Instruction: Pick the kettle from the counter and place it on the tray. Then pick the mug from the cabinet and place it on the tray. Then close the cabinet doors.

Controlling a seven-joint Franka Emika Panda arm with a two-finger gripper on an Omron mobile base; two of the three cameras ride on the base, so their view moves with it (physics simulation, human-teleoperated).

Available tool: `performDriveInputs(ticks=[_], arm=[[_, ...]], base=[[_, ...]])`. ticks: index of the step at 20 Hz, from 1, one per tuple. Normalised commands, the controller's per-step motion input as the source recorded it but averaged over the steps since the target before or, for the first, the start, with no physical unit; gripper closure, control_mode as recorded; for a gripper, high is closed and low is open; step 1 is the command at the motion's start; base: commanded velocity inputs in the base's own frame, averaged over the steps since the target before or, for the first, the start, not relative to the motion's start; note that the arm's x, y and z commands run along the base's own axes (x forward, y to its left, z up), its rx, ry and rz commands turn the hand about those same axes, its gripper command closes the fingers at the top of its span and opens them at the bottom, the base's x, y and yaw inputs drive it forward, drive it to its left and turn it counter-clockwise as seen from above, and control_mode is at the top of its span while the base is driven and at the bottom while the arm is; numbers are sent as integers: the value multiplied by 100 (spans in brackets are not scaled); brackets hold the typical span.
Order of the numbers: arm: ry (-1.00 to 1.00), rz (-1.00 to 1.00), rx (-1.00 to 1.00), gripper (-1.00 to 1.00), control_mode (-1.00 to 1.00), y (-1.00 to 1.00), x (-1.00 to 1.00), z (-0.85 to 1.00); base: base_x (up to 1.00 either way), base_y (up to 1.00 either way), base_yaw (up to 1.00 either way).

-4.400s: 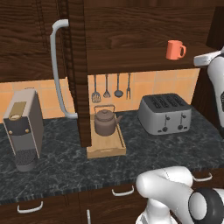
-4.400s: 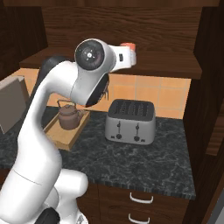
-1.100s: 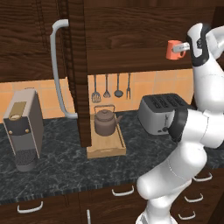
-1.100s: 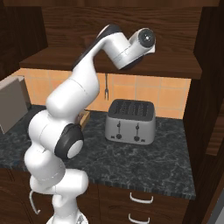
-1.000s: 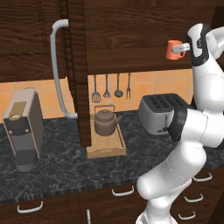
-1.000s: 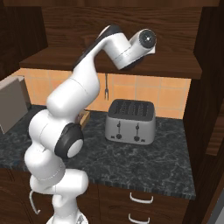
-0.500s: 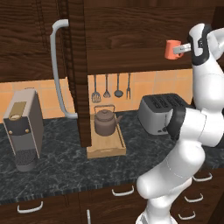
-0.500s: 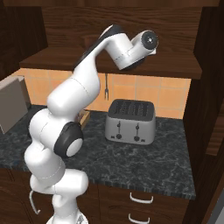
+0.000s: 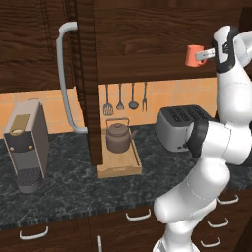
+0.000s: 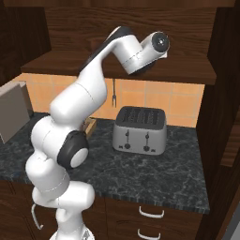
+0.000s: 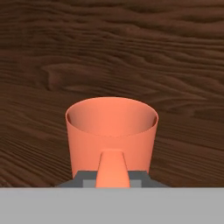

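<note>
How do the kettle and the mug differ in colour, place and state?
The kettle is dark brown-grey; the mug is orange-red. The kettle sits low in the tray on the counter; the mug is high, at the cabinet. The kettle stands free; the pincer grips the mug's handle. Both are upright.

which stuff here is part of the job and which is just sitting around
Job: kettle, tray, mug, gripper shut on the mug's handle, cabinet door, counter.
Lying about: toaster, coffee machine, hanging utensils.
</note>
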Motion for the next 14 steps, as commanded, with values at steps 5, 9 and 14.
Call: performDriveInputs(ticks=[5, 9, 14], arm=[[0, 0, 0, 100, -100, 17, -64, -3], [-1, 2, 0, 100, -100, 50, -85, -6], [-11, 5, 0, 100, -100, 64, -95, -19]], base=[[0, 0, 0], [0, 0, 0], [0, 0, 0]])
